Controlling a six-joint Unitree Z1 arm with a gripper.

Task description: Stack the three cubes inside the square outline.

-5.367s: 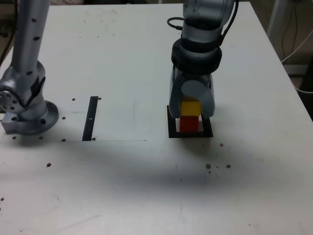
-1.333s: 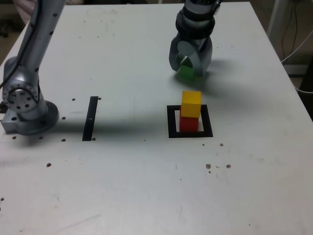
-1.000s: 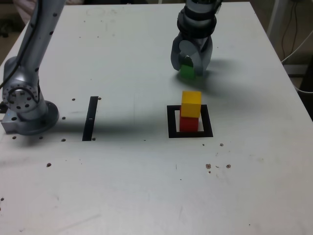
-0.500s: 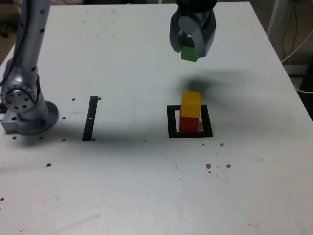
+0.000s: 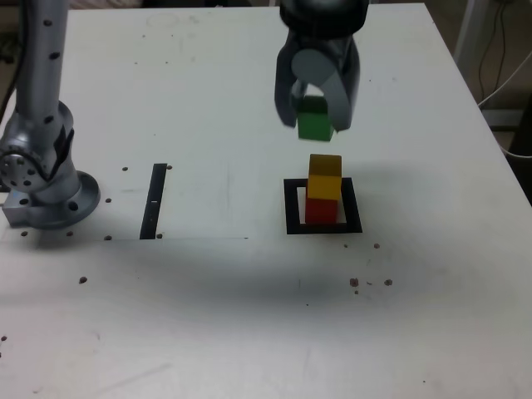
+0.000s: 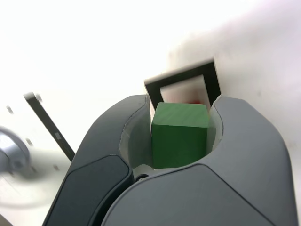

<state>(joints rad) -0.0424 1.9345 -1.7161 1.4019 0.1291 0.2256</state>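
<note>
Green cube [image 6: 180, 133] looks matt with a faint grain, like painted wood; yellow cube [image 5: 325, 177] and red cube [image 5: 321, 210] matt too. Claw [image 5: 314, 106] is smooth grey plastic with a soft sheen. Counter [image 5: 208, 316] is pale, matt, speckled with dark spots. Square outline [image 5: 293, 208] reads flat black, like tape

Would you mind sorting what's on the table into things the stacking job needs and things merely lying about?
Needed:
- green cube, held in the gripper
- yellow cube on the red cube
- square outline

Lying about:
- narrow black strip
- dark specks on the table
</note>
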